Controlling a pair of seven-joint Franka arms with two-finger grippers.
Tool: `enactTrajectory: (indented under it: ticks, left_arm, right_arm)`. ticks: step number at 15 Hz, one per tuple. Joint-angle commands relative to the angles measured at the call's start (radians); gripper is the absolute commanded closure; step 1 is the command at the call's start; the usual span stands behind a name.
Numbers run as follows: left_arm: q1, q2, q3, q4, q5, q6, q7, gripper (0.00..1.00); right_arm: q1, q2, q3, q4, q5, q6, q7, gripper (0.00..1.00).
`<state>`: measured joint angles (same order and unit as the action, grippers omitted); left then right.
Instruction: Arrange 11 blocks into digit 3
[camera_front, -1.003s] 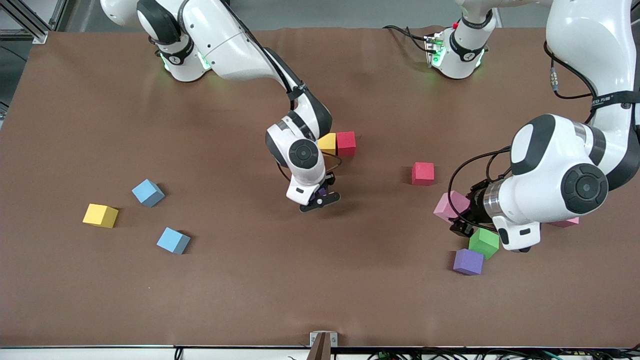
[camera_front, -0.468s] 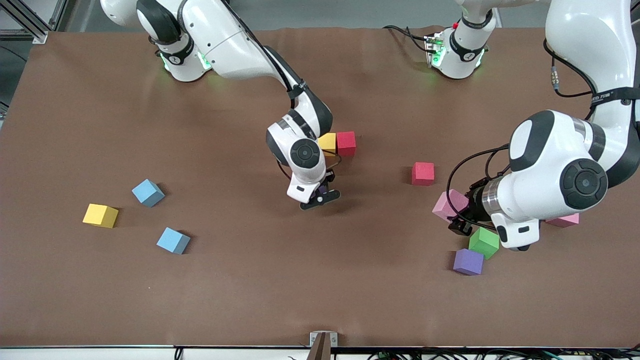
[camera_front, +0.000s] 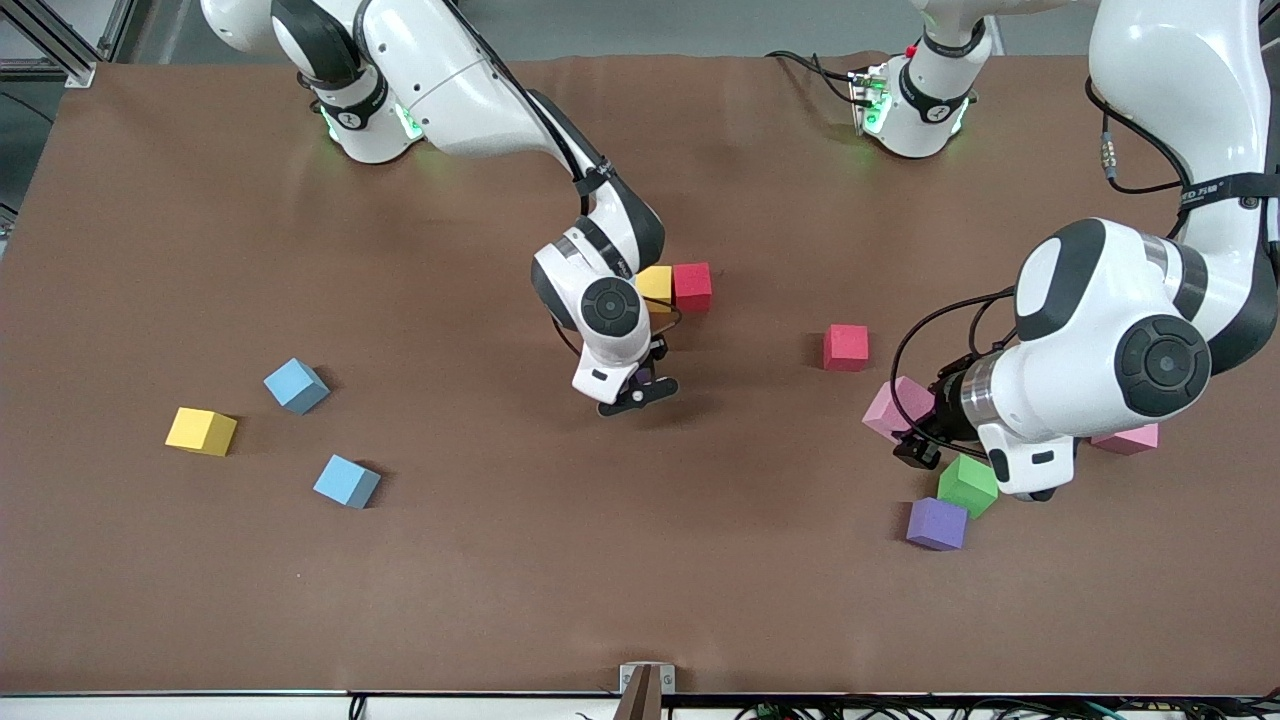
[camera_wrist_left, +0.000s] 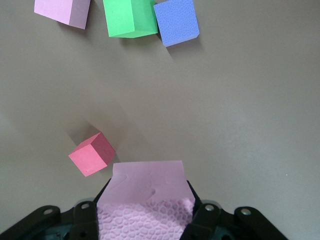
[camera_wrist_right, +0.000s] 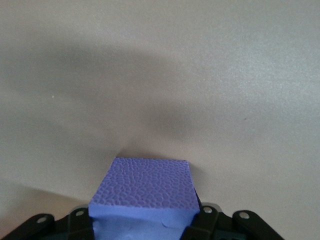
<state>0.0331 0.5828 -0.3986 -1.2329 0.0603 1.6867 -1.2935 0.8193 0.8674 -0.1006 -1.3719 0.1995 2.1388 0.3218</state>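
My right gripper (camera_front: 640, 388) is shut on a purple block (camera_wrist_right: 142, 192), held low over bare cloth close to a touching yellow block (camera_front: 655, 285) and red block (camera_front: 692, 286). My left gripper (camera_front: 915, 442) is shut on a pink block (camera_wrist_left: 145, 195), which also shows as the pink block (camera_front: 893, 407) between a lone red block (camera_front: 846, 347) and a green block (camera_front: 967, 485). A second purple block (camera_front: 937, 523) touches the green one. The digit 3 is not formed anywhere in view.
Another pink block (camera_front: 1125, 438) lies half hidden under the left arm. Toward the right arm's end lie two blue blocks (camera_front: 296, 385) (camera_front: 346, 481) and a yellow block (camera_front: 201, 431). The brown table cloth (camera_front: 640, 560) is bare along the camera edge.
The left gripper has stayed almost in place with the pink block. The right gripper has shifted slightly toward the yellow and red pair.
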Motion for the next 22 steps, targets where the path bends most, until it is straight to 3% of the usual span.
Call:
enactTrajectory:
  ticks: [1, 22]
  left_arm:
    - [0.001, -0.021, 0.003, -0.017, -0.007, -0.01, 0.013, 1.0]
    - [0.007, -0.005, 0.014, -0.014, -0.005, 0.048, 0.062, 1.0]
  right_arm:
    - [0.003, -0.005, 0.01, -0.073, 0.012, -0.023, 0.025, 0.75]
    - [-0.014, -0.007, 0.009, -0.073, 0.011, -0.04, 0.086, 0.74]
